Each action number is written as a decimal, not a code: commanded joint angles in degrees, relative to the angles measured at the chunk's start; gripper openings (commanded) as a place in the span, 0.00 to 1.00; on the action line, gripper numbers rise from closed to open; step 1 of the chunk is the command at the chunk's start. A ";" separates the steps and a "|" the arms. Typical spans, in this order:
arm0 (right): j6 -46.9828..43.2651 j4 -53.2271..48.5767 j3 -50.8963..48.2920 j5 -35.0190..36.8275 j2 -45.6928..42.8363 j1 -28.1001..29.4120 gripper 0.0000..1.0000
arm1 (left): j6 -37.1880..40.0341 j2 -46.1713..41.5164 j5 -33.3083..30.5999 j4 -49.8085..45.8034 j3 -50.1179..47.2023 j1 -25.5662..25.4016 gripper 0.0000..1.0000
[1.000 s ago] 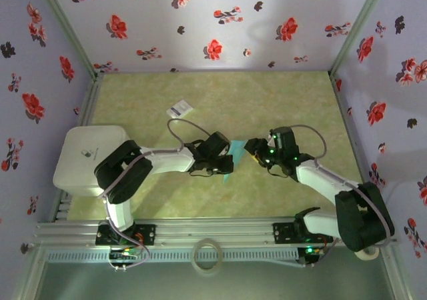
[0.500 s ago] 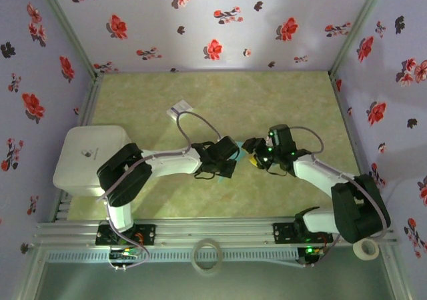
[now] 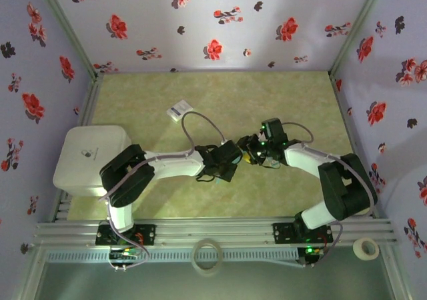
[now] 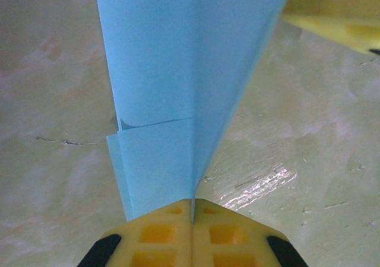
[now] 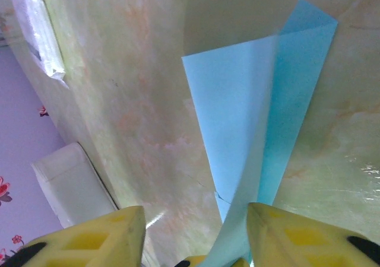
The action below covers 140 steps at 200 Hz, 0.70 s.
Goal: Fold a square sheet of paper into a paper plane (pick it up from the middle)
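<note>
Near the middle of the pale green marbled desk (image 4: pixel 309 148), the slim folded teal paper plane (image 4: pixel 178 71) is pinched at its crease by the left tool (image 4: pixel 191 219). The right tool (image 5: pixel 195 237) straddles it, spread. Closing off the crease could crumple or tear it.

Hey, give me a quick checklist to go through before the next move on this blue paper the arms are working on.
1. Left gripper grip on the folded teal paper: ok, jaws shut on its near end.
2. Right gripper ready to take hold: ok, jaws apart with the paper rising between them.
3. Right gripper touching the paper: cannot tell.
4. Paper layers flush: not ok, one flap steps out at the side edge close to the left grip.
5. Wrapped white card out of the way: ok, it lies apart from both grippers, toward the far side of the table.
</note>
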 commanded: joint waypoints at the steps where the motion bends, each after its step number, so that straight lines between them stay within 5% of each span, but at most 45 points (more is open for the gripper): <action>1: -0.02 -2.54 0.75 -1.11 0.85 0.38 0.43 | 2.50 0.77 -3.91 -2.12 1.49 -0.78 0.02; 60: 0.40 -2.16 0.24 -1.26 0.68 0.29 0.07 | 5.46 0.10 -5.39 -2.14 0.69 -1.74 0.13; 140: 3.18 3.25 -1.63 -3.44 -0.33 -0.02 0.00 | 8.50 -3.01 -8.03 1.12 -3.87 -2.47 0.38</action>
